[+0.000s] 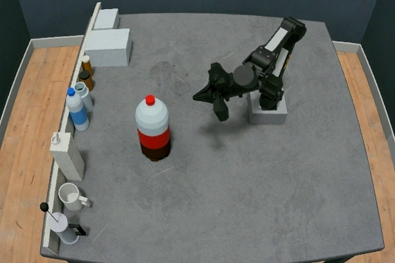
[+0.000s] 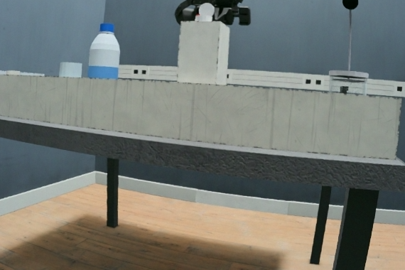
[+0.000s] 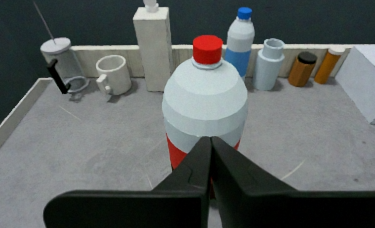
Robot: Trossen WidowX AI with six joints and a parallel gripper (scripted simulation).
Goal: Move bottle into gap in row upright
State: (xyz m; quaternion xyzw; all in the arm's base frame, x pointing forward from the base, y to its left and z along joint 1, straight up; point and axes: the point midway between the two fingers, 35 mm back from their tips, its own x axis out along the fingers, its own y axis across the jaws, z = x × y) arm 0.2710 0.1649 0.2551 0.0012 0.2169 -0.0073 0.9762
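1. The gripper sits right of centre in the top view, its two fingers pressed together with nothing between them
2. It points toward the left of the frame at the bottle, with a stretch of bare table between the fingertips and the bottle
3. The bottle stands upright on the grey table, a little left of the frame's middle, with a red cap, white shoulder, red band and dark base
4. In the wrist view the closed fingers meet at lower centre, and the bottle rises directly beyond them
5. The row runs down the left edge of the top view against a low wall
6. From the top of the frame it reads: a small box, a large box, two amber jars, a pale open cylinder and a blue-capped bottle
7. Lower down stand a tall white carton, a white mug and a plunger pot
8. The gap lies between the blue-capped bottle and the tall white carton, well left of the bottle
9. In the exterior view, only the upper parts of the row show above the wall
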